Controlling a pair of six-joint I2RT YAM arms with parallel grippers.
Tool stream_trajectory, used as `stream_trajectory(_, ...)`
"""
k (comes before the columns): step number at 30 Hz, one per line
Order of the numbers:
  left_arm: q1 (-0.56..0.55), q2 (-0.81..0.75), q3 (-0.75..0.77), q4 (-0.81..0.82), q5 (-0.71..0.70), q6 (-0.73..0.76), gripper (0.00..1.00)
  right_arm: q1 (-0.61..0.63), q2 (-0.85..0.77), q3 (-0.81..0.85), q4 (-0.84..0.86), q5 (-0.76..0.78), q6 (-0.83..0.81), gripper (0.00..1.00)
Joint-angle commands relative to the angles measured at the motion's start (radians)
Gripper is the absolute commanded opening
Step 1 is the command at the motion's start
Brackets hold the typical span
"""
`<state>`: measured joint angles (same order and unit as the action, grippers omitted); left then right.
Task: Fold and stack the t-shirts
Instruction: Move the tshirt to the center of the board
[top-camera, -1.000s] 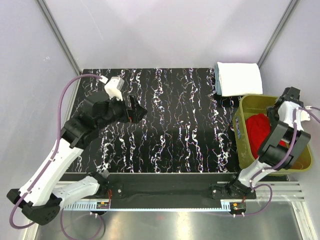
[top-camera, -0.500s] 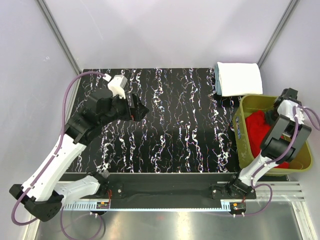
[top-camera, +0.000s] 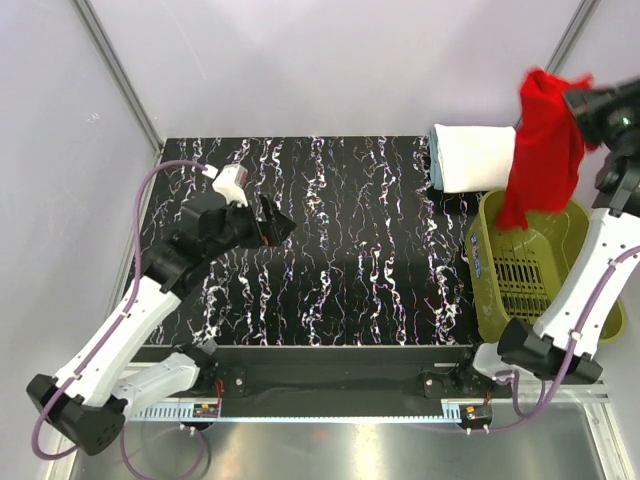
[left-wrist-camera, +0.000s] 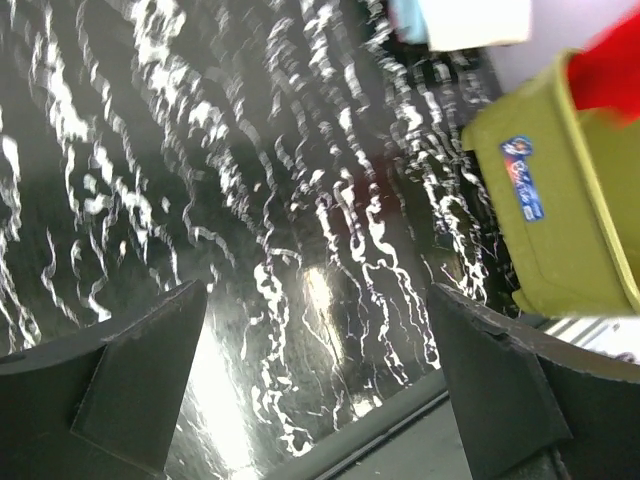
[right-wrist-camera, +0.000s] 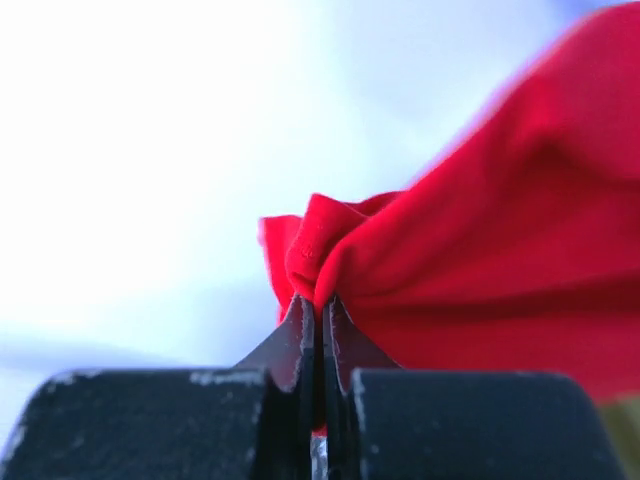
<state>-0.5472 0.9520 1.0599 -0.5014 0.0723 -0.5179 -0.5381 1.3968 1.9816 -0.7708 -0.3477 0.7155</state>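
**Ana:** What is the biggest thing we are seeing?

**Ben:** We are looking at the black table (top-camera: 350, 260) with white squiggles all over it. The two arms are sitting at its near edge.

**Ana:** And next?

**Ben:** We are seeing the green basket (top-camera: 520, 290). It is sitting on the right side of the table, and its floor with little slots is showing.

**Ana:** Where is the red t-shirt (top-camera: 545, 150)?

**Ben:** It is hanging high in the air on the right, over the far end of the basket. It is all bunched up and drooping down. We are not able to tell if its low end is touching the basket rim.

**Ana:** Are we seeing more shirts?

**Ben:** Yes. A white folded t-shirt (top-camera: 480, 155) is lying flat at the far right corner of the table, just behind the basket. A pale blue edge (top-camera: 436, 165) is peeking out on its left side.

**Ana:** What is holding the red one?

**Ben:** The right gripper (right-wrist-camera: 315, 312) is pinching a fold at the top. Its two fingers are squeezing tight on the cloth.

**Ana:** And the left gripper (left-wrist-camera: 315, 295)?

**Ben:** It is hovering over the left part of the table, well apart from the shirts. Its fingers are spreading wide, and we are seeing only table between them.
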Motion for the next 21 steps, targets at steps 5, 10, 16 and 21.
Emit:
stream_trajectory(5, 0.177, -0.024, -0.103, 0.043, 0.089, -0.185, 0.97, 0.334, 0.073, 0.361, 0.157, -0.392, 0.119, 0.0)
stream_trajectory(10, 0.224, -0.12, -0.094, -0.018, -0.046, -0.208, 0.99, 0.48, -0.021, 0.067, 0.251, -0.349, 0.09, 0.04)
stream_trajectory(16, 0.231, -0.154, -0.101, -0.072, -0.141, -0.18, 0.99, 0.853, -0.039, -0.493, 0.355, -0.139, 0.001, 0.07)
stream_trajectory(21, 0.259, -0.148, -0.167, -0.069, -0.126, -0.189, 0.99, 1.075, 0.085, -0.578, 0.26, 0.039, -0.1, 0.47)
